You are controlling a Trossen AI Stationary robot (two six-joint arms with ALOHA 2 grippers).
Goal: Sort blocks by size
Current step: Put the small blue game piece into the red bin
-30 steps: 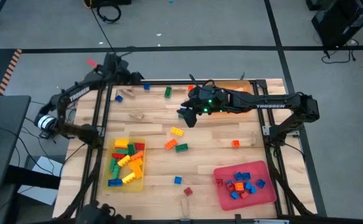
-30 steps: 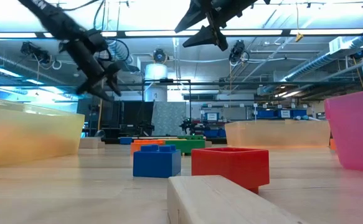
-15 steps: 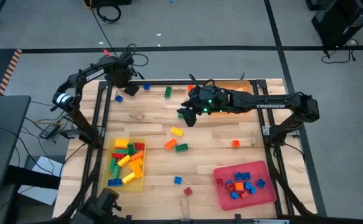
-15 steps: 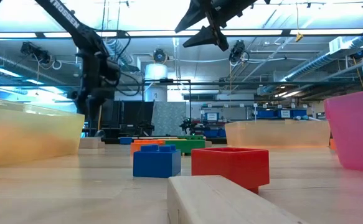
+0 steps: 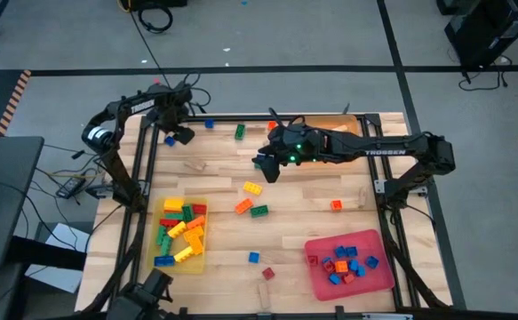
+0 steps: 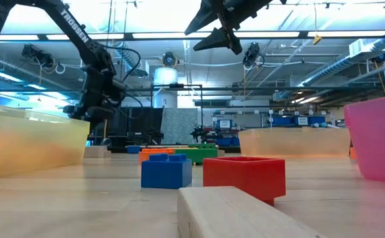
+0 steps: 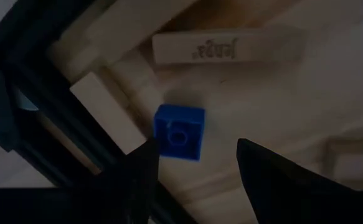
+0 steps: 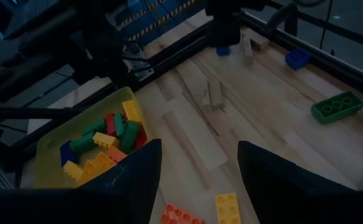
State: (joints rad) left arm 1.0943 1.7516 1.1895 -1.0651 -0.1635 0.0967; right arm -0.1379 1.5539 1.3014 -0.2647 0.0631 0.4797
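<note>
Looked like a robotics lab or industrial workshop: exposed ceiling pipes (image 6: pixel 350 59) and strip lights (image 6: pixel 172 35) overhead, equipment racks (image 6: pixel 291 121) in back, grey floor with black tape lines (image 5: pixel 241 71), loose cables (image 5: pixel 156 16), wooden bench (image 5: pixel 312 191) on a metal frame.
</note>
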